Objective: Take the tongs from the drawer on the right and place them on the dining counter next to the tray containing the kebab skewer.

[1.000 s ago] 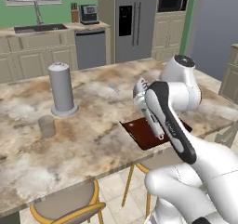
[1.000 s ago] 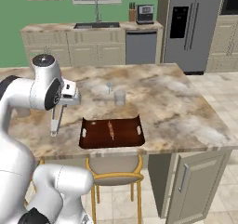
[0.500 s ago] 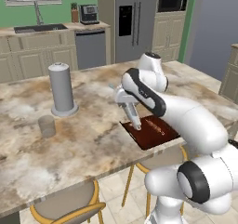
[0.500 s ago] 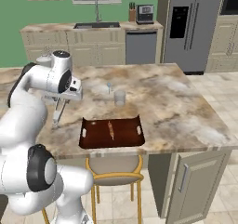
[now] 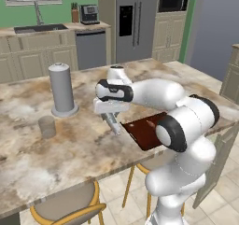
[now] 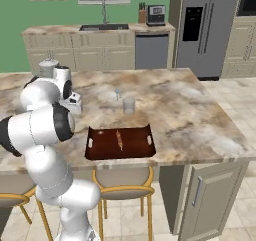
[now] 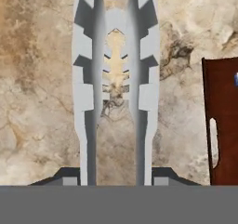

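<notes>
Grey ridged tongs (image 7: 115, 86), scalloped tip, pinched btwn fingers (image 7: 69, 175) above counter (image 7: 42, 79), beside tray (image 7: 225, 121).

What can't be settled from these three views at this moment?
- Whether the tongs touch the dining counter: their tip looks close to the stone in the left base view, but contact is too small to judge.
- The gripper in the right base view: the arm's own body covers it.
- The tray in the hand view: cut off by the right edge.
- The skewer: too small for detail.
</notes>
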